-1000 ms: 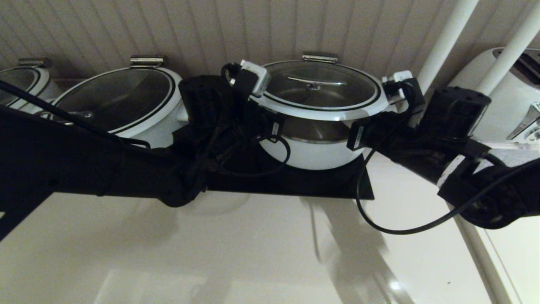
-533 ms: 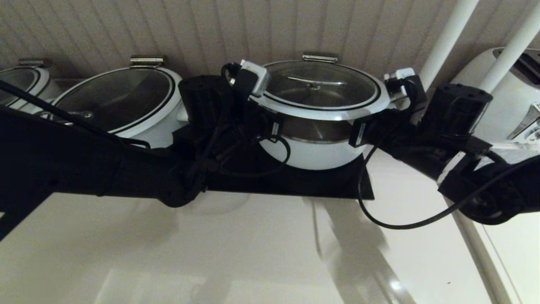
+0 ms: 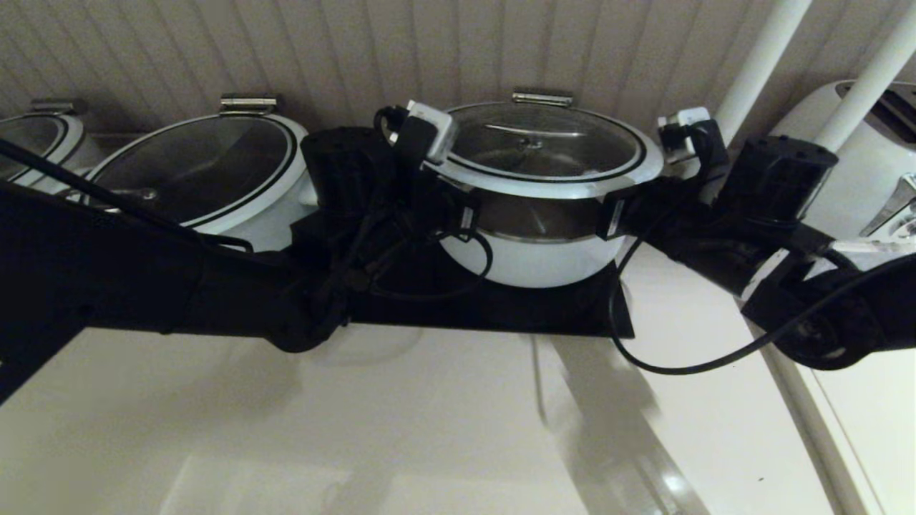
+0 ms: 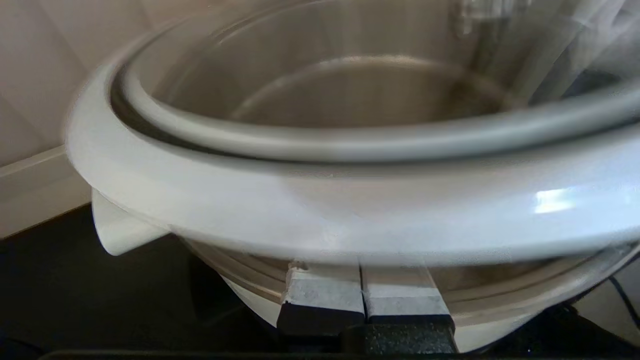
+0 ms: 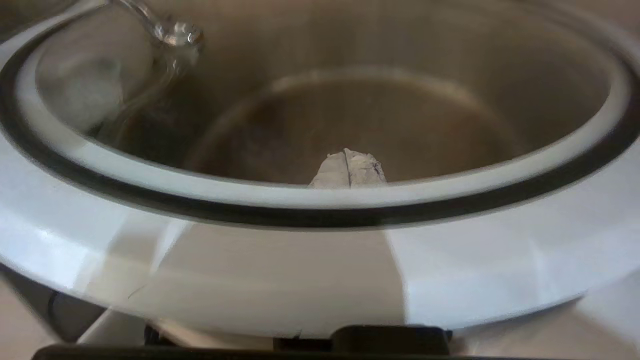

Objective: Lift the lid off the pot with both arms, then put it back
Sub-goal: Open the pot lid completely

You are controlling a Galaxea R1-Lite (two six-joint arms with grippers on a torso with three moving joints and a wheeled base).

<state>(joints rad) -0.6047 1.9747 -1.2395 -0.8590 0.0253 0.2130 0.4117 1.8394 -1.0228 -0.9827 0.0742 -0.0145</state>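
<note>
The glass lid (image 3: 544,143) with white rim and steel bar handle hangs a little above the white pot (image 3: 529,261), with a strip of the pot's steel inside showing between them. My left gripper (image 3: 458,211) is shut, its fingers tucked under the lid's left rim; in the left wrist view the fingertips (image 4: 325,300) lie pressed together beneath the white rim (image 4: 350,210). My right gripper (image 3: 614,214) is shut under the lid's right rim; in the right wrist view its gripper tip (image 5: 348,170) shows through the glass beyond the rim (image 5: 500,260).
The pot stands on a black mat (image 3: 501,311) against the wall. A wider white pot with a lid (image 3: 207,172) stands close on the left, another (image 3: 36,139) farther left. A white toaster (image 3: 873,157) and two white poles (image 3: 758,64) stand at the right. A cable (image 3: 680,372) hangs from the right arm.
The right arm has risen slightly with the lid. The gap between the lid and the pot has widened.
</note>
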